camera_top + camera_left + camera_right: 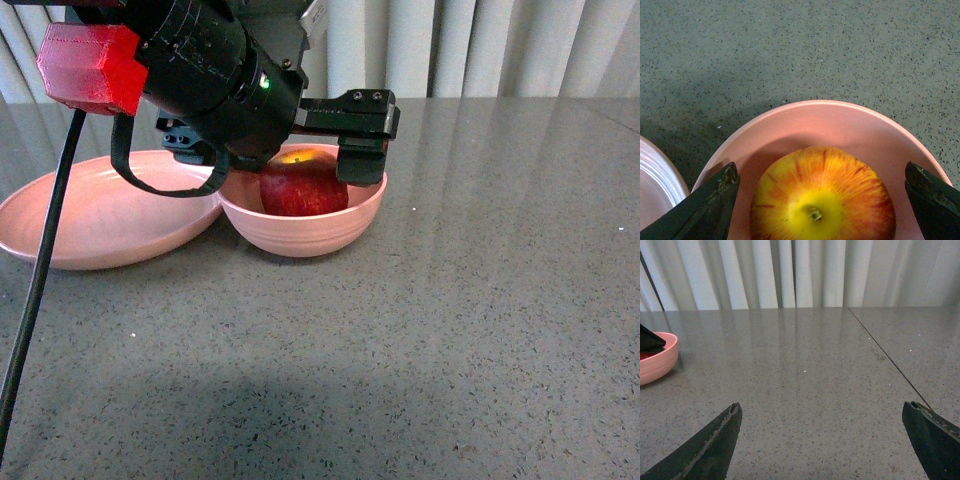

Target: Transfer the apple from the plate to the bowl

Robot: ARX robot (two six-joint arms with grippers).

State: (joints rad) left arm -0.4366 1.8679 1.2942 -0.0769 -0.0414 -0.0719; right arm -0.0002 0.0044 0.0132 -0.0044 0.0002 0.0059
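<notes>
The apple (303, 187) is seen resting inside the bowl (305, 232), which touches the plate (95, 225) lying at its 9 o'clock on the table (450, 320). The left gripper (822, 200) is held over the bowl with its jaws spread wide, clear of the apple on both sides. The right gripper (825, 442) is likewise held apart above bare table, with the bowl at its 10 o'clock.

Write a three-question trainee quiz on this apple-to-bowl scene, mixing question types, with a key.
1. True or false: the apple lies on the plate.
2. The left pincer is: A) shut on the apple, B) open with a finger on either side of it, C) out of view.
3. Fill in: the right pincer hangs open over bare ____.

Key: 1 false, it sits in the bowl; 2 B; 3 table.
</notes>
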